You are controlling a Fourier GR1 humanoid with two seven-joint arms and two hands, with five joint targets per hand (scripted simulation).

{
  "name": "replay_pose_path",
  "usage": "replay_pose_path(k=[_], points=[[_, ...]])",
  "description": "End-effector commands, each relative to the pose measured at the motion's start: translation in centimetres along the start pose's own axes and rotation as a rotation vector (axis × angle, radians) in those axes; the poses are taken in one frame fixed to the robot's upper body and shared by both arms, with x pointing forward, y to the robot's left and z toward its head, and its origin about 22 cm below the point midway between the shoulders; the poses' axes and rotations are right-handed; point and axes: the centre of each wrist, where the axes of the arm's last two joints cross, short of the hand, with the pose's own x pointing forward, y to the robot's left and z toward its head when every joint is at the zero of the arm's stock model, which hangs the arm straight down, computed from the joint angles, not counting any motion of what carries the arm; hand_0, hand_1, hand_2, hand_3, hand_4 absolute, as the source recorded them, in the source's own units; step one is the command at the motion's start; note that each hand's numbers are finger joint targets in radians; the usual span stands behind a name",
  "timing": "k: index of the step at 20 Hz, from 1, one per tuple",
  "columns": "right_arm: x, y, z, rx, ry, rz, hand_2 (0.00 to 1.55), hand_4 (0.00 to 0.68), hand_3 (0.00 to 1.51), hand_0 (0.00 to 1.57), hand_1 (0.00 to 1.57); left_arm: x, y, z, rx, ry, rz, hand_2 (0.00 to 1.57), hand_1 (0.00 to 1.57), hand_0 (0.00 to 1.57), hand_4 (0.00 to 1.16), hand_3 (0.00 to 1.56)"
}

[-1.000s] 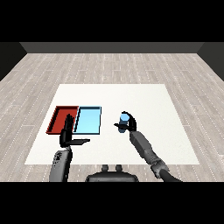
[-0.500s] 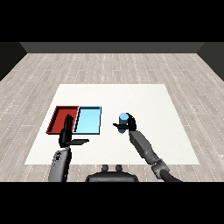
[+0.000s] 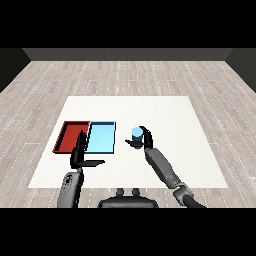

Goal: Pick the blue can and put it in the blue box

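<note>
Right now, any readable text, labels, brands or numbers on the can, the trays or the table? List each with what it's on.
None readable.
blue can: plain blue, no label or print visible; the right hand is at its side and hides part of it.
red tray: no marking.
light blue tray: no marking.
white table: blank.

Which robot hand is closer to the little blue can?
The right hand. It is right at the blue can, fingers curled round it. The left hand is far off to the can's left, at the near edge of the red tray and light blue tray.
</note>
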Motion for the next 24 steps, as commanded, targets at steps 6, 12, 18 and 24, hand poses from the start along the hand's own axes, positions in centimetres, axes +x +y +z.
replay_pose_path(k=[6, 12, 18, 24], points=[[4.0, 2.0, -3.0, 0.067, -0.091, -0.024, 1.47, 0.534, 1.36, 1.45, 1.45, 0.2, -3.5, -2.1, -0.088, 0.024, 0.046, 0.0, 0.0, 0.0, 0.0, 0.0], [4.5, -6.0, 1.0, 0.092, -0.12, -0.022, 1.47, 0.539, 1.35, 1.45, 1.45, 0.1, -4.8, -2.0, -0.086, 0.024, 0.068, 0.0, 0.0, 0.0, 0.0, 0.0], [5.7, -4.3, 0.3, 0.094, -0.141, -0.046, 1.46, 0.562, 1.35, 1.44, 1.44, 0.9, -7.5, -4.5, -0.102, 0.009, 0.089, 0.0, 0.0, 0.0, 0.0, 0.0], [7.0, -3.5, 0.8, 0.11, -0.134, -0.035, 1.47, 0.56, 1.38, 1.47, 1.47, 1.7, -8.9, -3.7, -0.156, 0.026, 0.158, 0.0, 0.0, 0.0, 0.0, 0.0]])
